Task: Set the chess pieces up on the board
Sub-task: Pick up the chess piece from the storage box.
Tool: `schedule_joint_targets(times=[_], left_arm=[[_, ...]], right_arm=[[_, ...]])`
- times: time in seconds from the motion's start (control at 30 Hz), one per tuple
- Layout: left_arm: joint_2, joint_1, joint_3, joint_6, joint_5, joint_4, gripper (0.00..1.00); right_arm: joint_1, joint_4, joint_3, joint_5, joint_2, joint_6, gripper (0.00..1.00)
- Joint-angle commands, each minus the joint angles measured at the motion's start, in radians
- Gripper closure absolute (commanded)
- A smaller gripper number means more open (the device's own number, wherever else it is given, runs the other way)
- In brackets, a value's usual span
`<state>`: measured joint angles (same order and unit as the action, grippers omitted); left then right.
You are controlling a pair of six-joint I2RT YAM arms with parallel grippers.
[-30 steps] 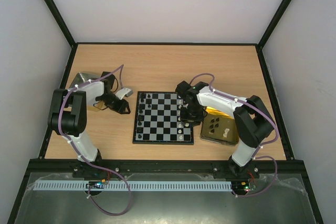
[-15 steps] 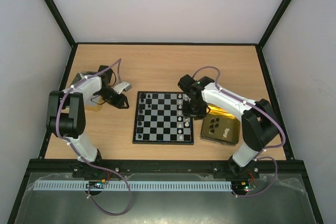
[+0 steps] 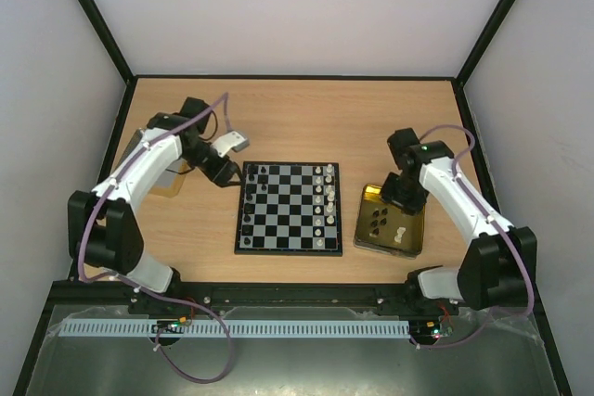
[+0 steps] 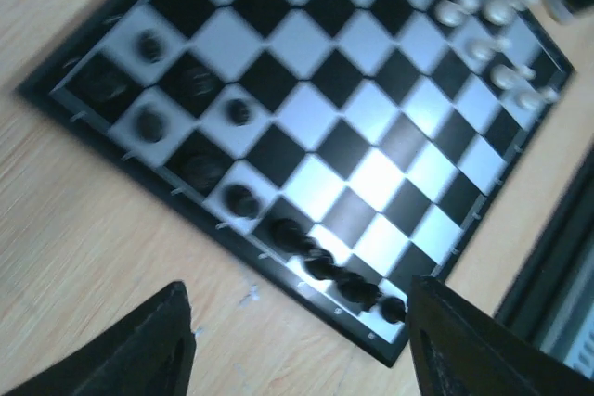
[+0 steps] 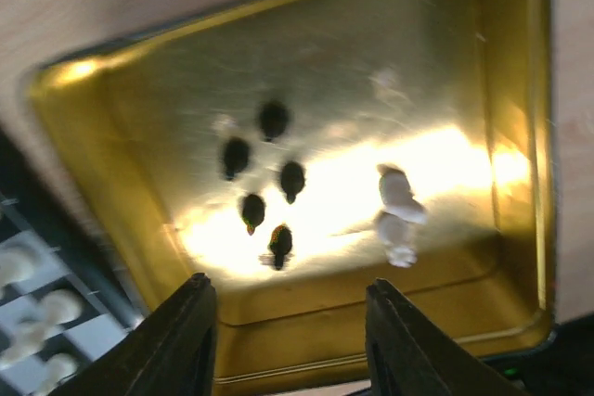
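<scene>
The checkered board [image 3: 288, 210] lies mid-table, with black pieces [image 3: 252, 178] along its left side and white pieces [image 3: 325, 190] along its right side. In the left wrist view the board [image 4: 371, 127] shows a row of black pieces [image 4: 306, 248] on its near edge. My left gripper [image 3: 223, 173] is open and empty, just left of the board's far-left corner. My right gripper [image 3: 401, 194] is open and empty above the gold tin [image 3: 364, 232]. The tin [image 5: 520, 90] holds several black pieces [image 5: 260, 173] and two white pieces [image 5: 397, 215].
A second shiny tin [image 3: 148, 141] sits at the far left, partly under the left arm. A black frame [image 3: 278, 289] runs along the table's near edge, and enclosure walls bound the sides and back.
My right gripper has pulled off the board's right side and moved right over the gold tin. My left gripper has risen, staying near the board's far-left corner.
</scene>
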<state>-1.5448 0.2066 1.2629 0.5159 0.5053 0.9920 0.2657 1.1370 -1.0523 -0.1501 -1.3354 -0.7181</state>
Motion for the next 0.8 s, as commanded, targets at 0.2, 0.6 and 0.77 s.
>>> schedule_joint_targets(times=[0.2, 0.6, 0.77], left_arm=[[0.143, 0.178, -0.061, -0.017, 0.158, 0.057, 0.22], [0.174, 0.235, -0.122, -0.089, 0.170, -0.032, 0.01], [0.180, 0.235, -0.120, -0.093, 0.171, -0.035, 0.01]], right_arm=[[-0.148, 0.021, 0.206, -0.031, 0.088, 0.016, 0.56], [-0.206, -0.106, 0.295, -0.038, 0.048, 0.010, 0.56], [-0.226, -0.142, 0.285, -0.021, 0.021, 0.012, 0.56]])
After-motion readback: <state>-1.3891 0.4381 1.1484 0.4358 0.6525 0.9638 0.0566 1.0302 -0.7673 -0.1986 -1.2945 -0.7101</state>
